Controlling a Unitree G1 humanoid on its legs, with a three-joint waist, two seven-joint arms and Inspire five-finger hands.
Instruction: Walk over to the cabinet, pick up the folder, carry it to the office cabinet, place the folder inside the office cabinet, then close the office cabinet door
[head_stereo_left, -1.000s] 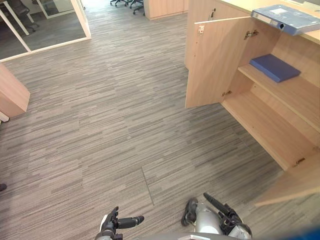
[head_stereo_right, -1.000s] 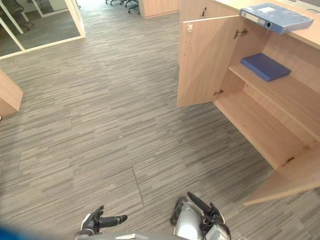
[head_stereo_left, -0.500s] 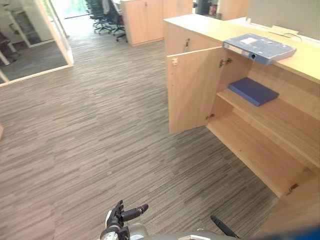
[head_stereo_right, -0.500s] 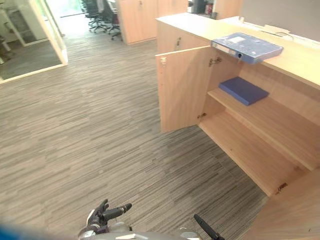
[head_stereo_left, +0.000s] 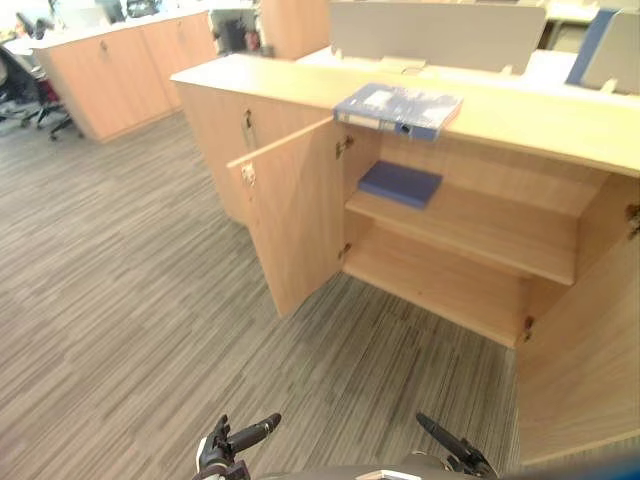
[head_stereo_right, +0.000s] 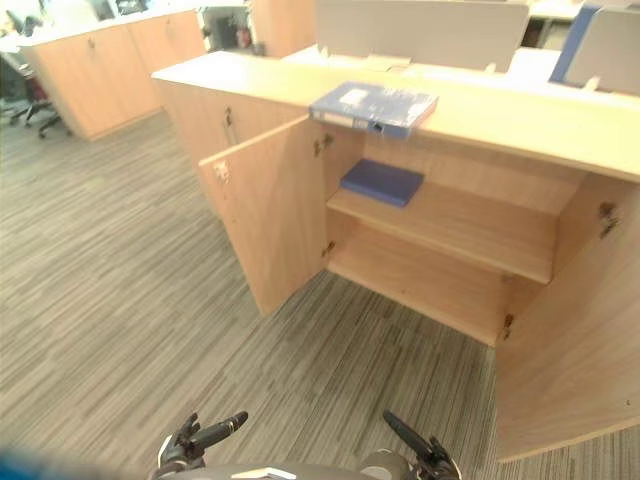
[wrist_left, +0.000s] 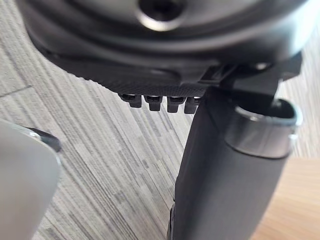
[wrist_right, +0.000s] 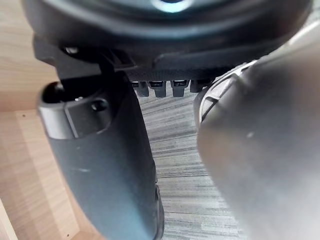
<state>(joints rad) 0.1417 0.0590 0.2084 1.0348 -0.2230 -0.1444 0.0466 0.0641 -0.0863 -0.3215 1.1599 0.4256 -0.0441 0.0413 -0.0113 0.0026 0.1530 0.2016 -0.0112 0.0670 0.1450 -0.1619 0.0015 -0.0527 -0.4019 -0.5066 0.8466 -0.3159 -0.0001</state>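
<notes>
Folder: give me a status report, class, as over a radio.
Left hand and right hand open, low, holding nothing. Folder lying on cabinet top, untouched. Cabinet doors open; blue book on upper shelf.

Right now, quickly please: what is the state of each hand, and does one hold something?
Left hand: open, holding nothing.
Right hand: open, holding nothing.

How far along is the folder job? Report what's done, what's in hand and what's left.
Done: the approach, roughly; the open cabinet is close ahead. In hand: nothing; left hand and right hand hang low, open and empty. Left: the folder lies on the cabinet top, not yet picked up; then it goes inside, and the door gets shut. A dark blue book lies on the upper shelf.
</notes>
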